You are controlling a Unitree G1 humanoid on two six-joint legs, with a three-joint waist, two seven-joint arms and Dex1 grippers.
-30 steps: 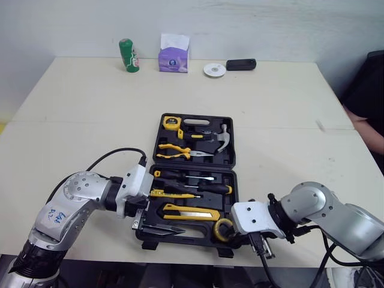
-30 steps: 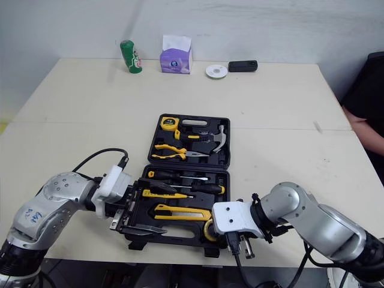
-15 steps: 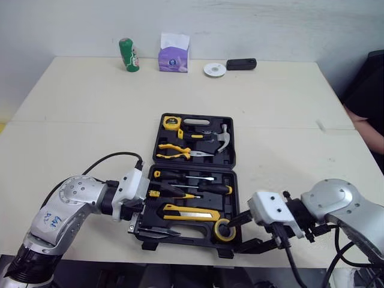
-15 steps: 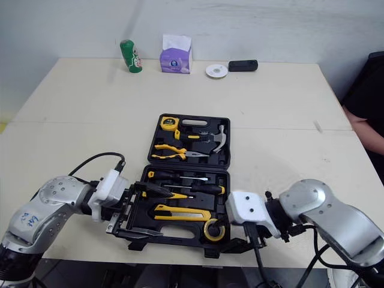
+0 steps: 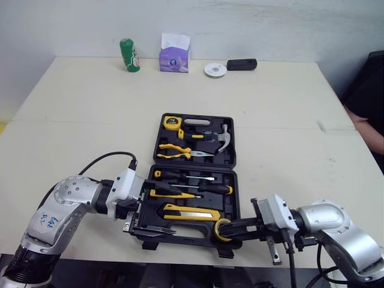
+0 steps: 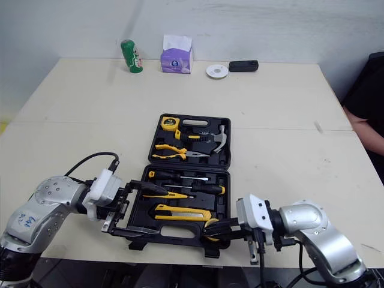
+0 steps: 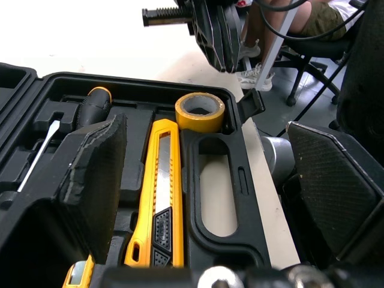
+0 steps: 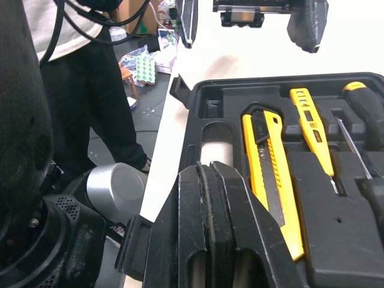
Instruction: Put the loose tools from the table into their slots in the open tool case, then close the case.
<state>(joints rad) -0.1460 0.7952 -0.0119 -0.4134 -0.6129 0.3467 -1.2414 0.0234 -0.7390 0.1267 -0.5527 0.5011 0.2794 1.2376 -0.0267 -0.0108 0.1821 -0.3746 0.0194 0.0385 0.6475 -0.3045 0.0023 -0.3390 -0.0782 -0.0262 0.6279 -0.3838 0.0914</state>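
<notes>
The black tool case point(image 5: 186, 243) lies open on the table. Its far half holds a tape measure point(image 5: 171, 122), pliers point(image 5: 180, 151) and a hammer point(image 5: 213, 137). Its near half holds screwdrivers point(image 5: 210, 187), a yellow utility knife point(image 5: 191, 212) and a yellow tape roll point(image 7: 200, 110). My left gripper point(image 5: 162, 210) is open, its fingers spread across the case's near-left corner. At the near-right corner my right gripper point(image 5: 225, 226) is shut and empty, pointing left with its tips at the tape roll.
A green can point(image 5: 128, 55), a purple tissue box point(image 5: 174, 54), a white disc point(image 5: 214, 69) and a black device point(image 5: 242, 64) stand along the far edge. A person point(image 5: 369, 120) sits at the right. The case lies close to the table's near edge.
My right gripper swung from pointing down at the table's near edge to pointing left at the tape roll. My left gripper drew back slightly to the left, still open.
</notes>
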